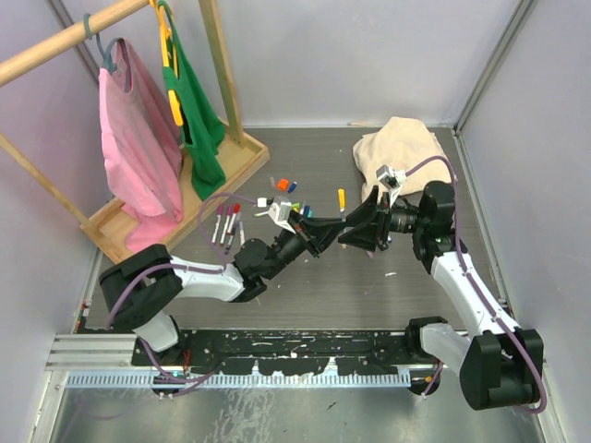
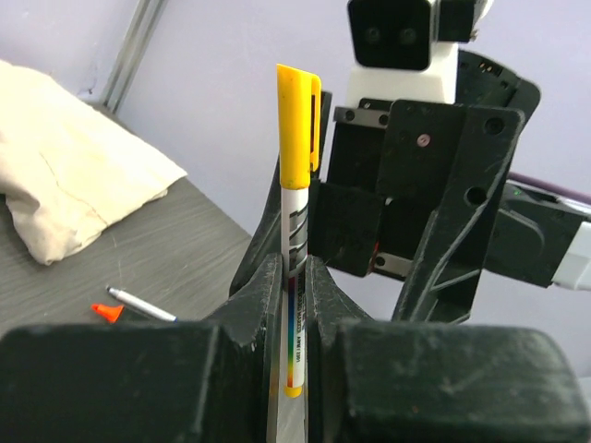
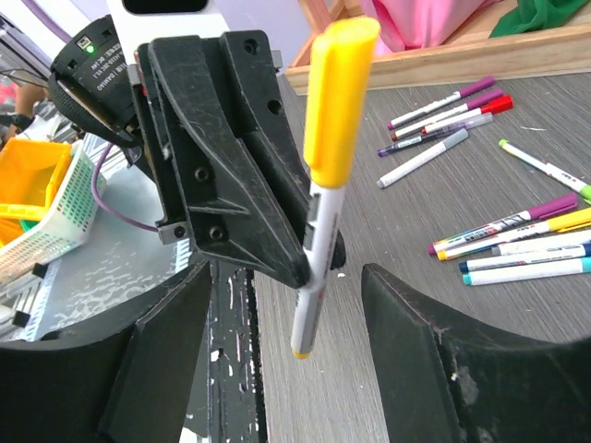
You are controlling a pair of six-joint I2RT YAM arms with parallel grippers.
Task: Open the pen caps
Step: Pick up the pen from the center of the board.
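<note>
Closest to the left wrist camera, the left tool is pinched narrow on the lower barrel of a marker, which it holds upright with its printed end poking out below the fingers. Its yellow cap sits seated on the top end, clear of the fingers and not pulled off. Facing it, the right tool stands wide, one finger on each side of the marker and neither touching it; from that wrist the yellow cap rises above and between the two fingers. Seen from overhead, both tools meet above the middle of the table, the left tool reaching in from the left and the right tool from the right. An orange cap lies on the table just beside an uncapped pen. More capped pens lie loose on the table in purple, yellow, blue and red. At the far side rests a beige cloth, and at far left a wooden rack carries pink and green garments.
</note>
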